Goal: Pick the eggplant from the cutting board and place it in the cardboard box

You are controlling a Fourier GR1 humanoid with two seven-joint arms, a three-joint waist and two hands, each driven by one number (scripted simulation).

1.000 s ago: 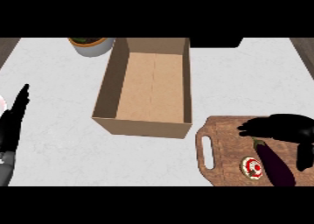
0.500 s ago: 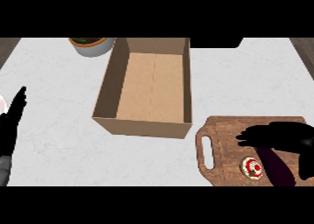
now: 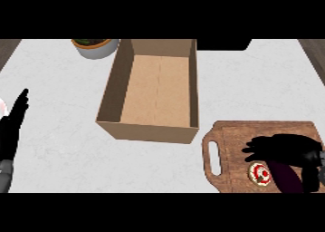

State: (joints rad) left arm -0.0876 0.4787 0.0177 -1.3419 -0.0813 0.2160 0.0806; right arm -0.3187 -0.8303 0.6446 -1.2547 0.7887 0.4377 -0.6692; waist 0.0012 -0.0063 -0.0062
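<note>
Fingers straight and pointing up, the left hand (image 3: 11, 129) rests open at the table's (image 3: 64, 149) left edge, touching nothing, with its grey forearm running down toward the near left corner. Farther back, near the far edge and left of centre, stands a pale round pot (image 3: 95, 47) with dark green leaves in it. Just right of the pot, the cardboard box (image 3: 111, 97) lies open-topped in the middle of the table, its long sides running from the far edge toward the near one, and only its bare brown floor shows inside. A dark block (image 3: 223, 44) sits at the far edge, just right of the box's far end. Near the right corner on the near side lies the wooden cutting board (image 3: 231, 133), its slotted handle turned toward the box and close beside the box's near right corner. On the board sits a small round item (image 3: 260, 173), red and white. Right beside that item lies the eggplant (image 3: 287, 176), dark purple, lengthwise toward the near edge and resting on the board. The right hand (image 3: 285, 147) is over the eggplant's far end with its black fingers still open and reaching left across it, hiding that end.
</note>
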